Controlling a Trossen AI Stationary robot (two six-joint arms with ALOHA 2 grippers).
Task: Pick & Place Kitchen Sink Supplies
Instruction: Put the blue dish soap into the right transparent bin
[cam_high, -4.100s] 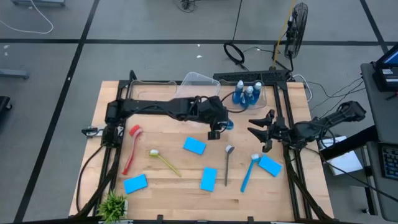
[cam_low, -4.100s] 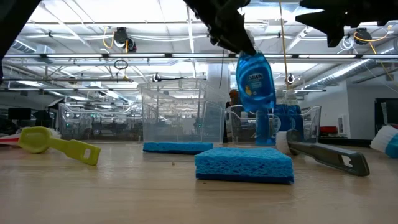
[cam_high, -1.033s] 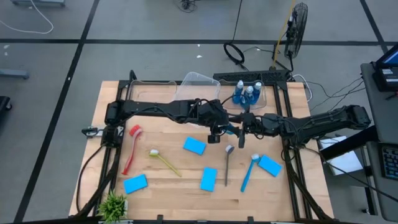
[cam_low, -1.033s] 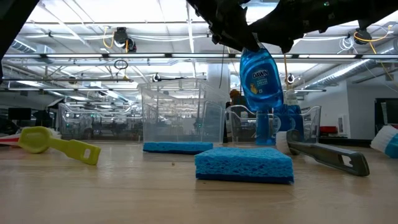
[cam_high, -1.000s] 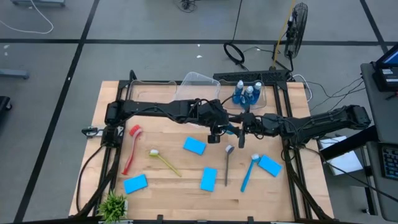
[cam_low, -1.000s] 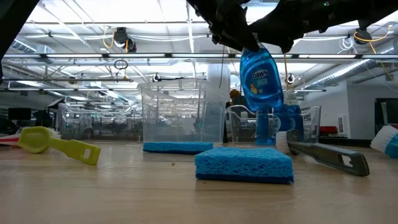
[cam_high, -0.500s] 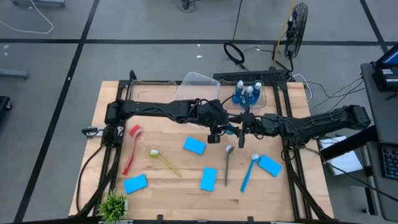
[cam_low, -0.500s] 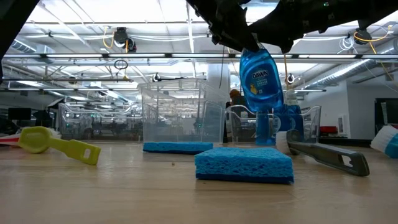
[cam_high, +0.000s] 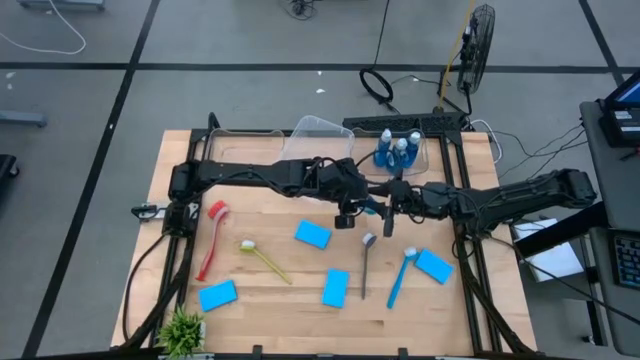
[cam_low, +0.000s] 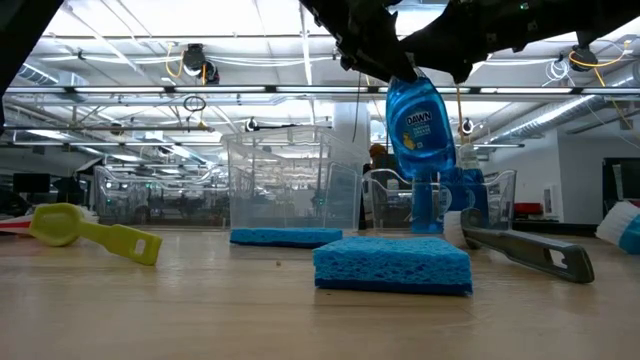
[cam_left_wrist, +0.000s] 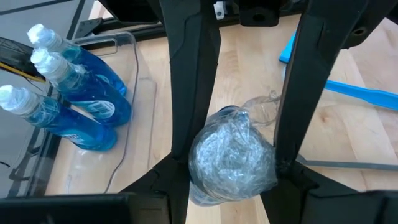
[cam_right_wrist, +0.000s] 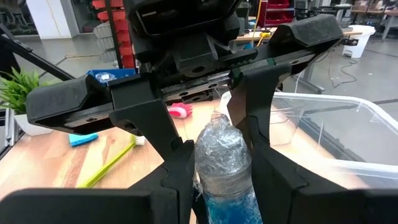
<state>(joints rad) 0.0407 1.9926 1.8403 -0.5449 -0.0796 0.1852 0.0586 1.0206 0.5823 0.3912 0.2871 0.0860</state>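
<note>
A small blue bottle (cam_low: 420, 125) with a cap wrapped in clear film hangs above the middle of the table. My left gripper (cam_high: 356, 207) and my right gripper (cam_high: 382, 206) meet at its top, and both are shut on it. Three more blue bottles (cam_high: 398, 150) stand in a clear bin (cam_high: 432, 150) at the far right. Flat on the tabletop are blue sponges (cam_high: 312, 235) (cam_high: 335, 287) (cam_high: 217, 295) (cam_high: 434, 266). A red brush (cam_high: 212, 235), a yellow brush (cam_high: 262, 258), a blue brush (cam_high: 398, 277) and a grey tool (cam_high: 367, 262) also lie there. My left gripper pinches the bottle's film-wrapped cap (cam_left_wrist: 231, 158) between its two fingers, slanting down from the table's left. The bottle hangs below, slightly tilted, clear of the table. My right gripper pinches the same cap (cam_right_wrist: 222, 155) between its two fingers, coming level from the table's right, opposite the left gripper. The blue body (cam_right_wrist: 227, 208) hangs below the fingers.
Two empty clear bins (cam_high: 320, 135) (cam_high: 240, 145) stand at the far edge. A small green plant (cam_high: 182, 328) sits at the near left corner. Bare wood shows between the red brush and the sponges.
</note>
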